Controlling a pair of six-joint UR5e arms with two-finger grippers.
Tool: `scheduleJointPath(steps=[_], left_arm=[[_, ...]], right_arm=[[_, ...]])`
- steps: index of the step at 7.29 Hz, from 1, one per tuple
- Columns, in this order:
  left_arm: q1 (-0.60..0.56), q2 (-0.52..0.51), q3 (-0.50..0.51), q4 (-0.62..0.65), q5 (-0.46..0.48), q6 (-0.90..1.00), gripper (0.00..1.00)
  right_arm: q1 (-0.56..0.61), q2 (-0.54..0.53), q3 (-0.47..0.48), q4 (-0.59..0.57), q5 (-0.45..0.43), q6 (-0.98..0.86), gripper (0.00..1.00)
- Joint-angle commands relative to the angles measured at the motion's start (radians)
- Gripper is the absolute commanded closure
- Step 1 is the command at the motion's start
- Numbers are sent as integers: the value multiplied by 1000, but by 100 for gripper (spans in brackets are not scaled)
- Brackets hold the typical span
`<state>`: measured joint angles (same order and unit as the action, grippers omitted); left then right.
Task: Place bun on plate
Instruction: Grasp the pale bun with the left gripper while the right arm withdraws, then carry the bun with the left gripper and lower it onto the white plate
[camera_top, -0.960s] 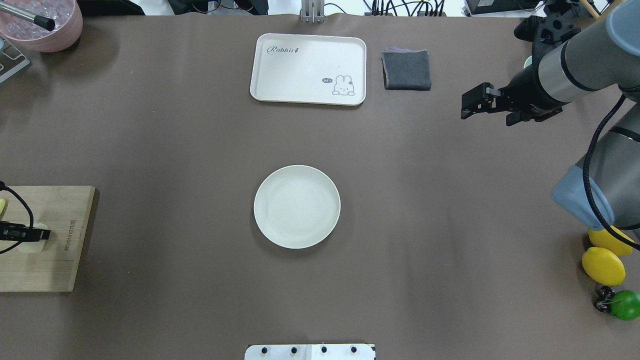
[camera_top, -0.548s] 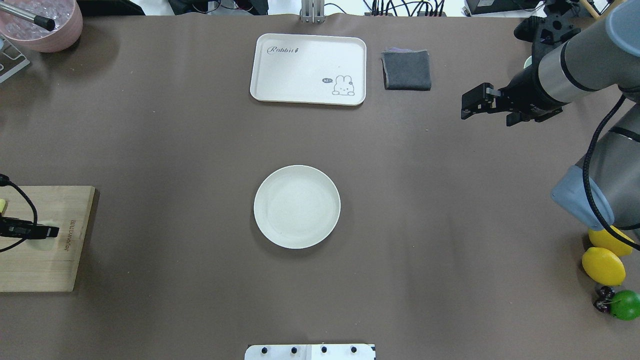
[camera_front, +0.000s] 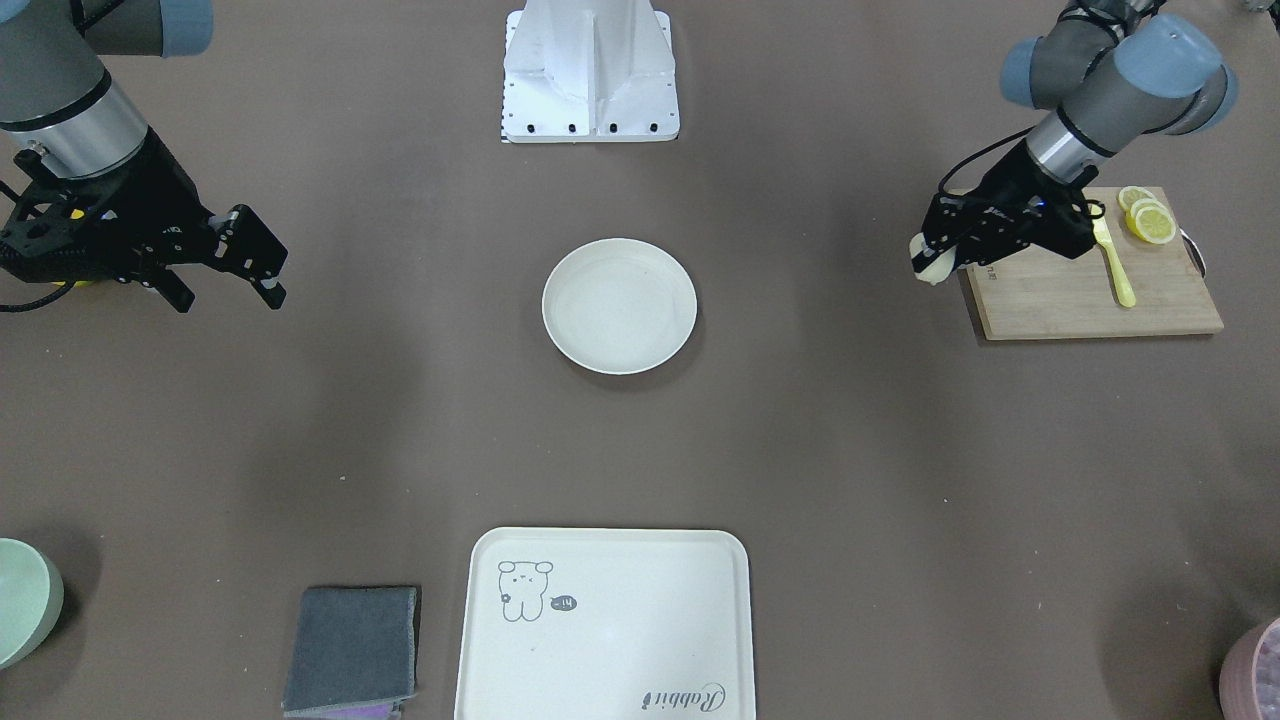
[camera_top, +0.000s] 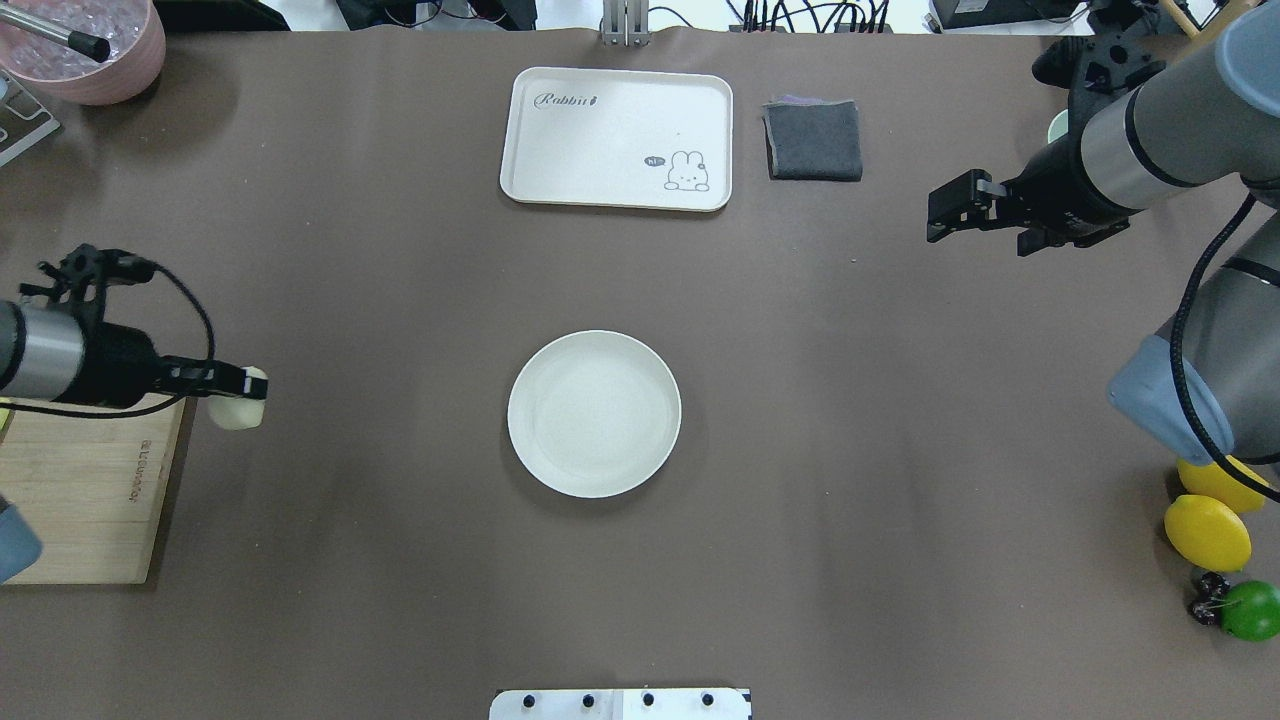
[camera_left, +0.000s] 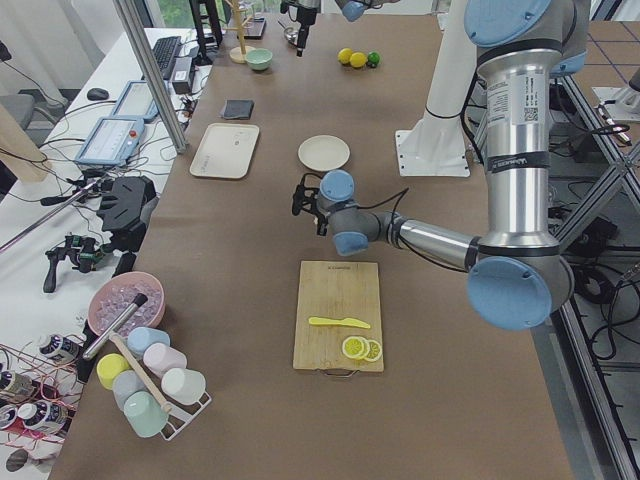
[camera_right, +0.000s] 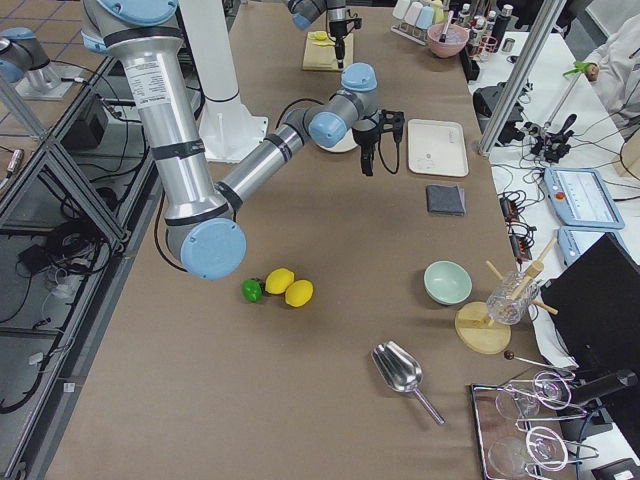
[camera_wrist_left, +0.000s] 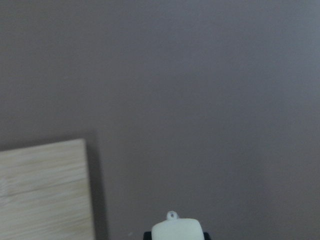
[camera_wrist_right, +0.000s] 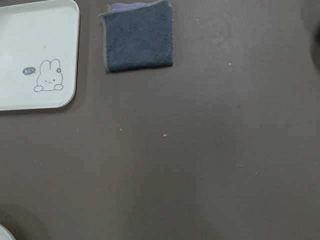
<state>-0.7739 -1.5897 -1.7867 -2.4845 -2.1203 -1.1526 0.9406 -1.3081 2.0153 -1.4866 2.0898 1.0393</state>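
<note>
Board of pale wood at the table's left edge, its far right corner next to the left gripper. That gripper is clamped on the bun, which hangs from the fingertips just past the board's right edge, over bare brown table. The left wrist view shows only the board's corner and open cover beneath the bun.

Between bun and plate: an unbroken stretch of brown cover, the two well apart. The plate sits mid-table with nothing in it, bare cover all round its rim.

Beyond the plate, near the far edge, the tray with a rabbit print; just beside its right edge, apart from it, a folded grey cloth.

Right of the cloth, the right gripper, fingers spread with nothing between them, over bare table and well apart from the plate.

At the right edge, near side: two yellow fruits and a green one, close by the right arm's wrist joints.
</note>
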Motion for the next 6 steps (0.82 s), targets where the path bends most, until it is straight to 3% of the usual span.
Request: scheduleJointPath(steps=[1,4,6], left_arm=[[59,-253,29,187,40,-99,62],[226,-494,125,332,254,-220,62],[245,-574,203,351,289,-234,62]], right_arm=[[59,-112,8,2,9,-136,0],[341,-323,-24,-1,227,-560,0],[502,-403,-108,-6,280,-842,0]])
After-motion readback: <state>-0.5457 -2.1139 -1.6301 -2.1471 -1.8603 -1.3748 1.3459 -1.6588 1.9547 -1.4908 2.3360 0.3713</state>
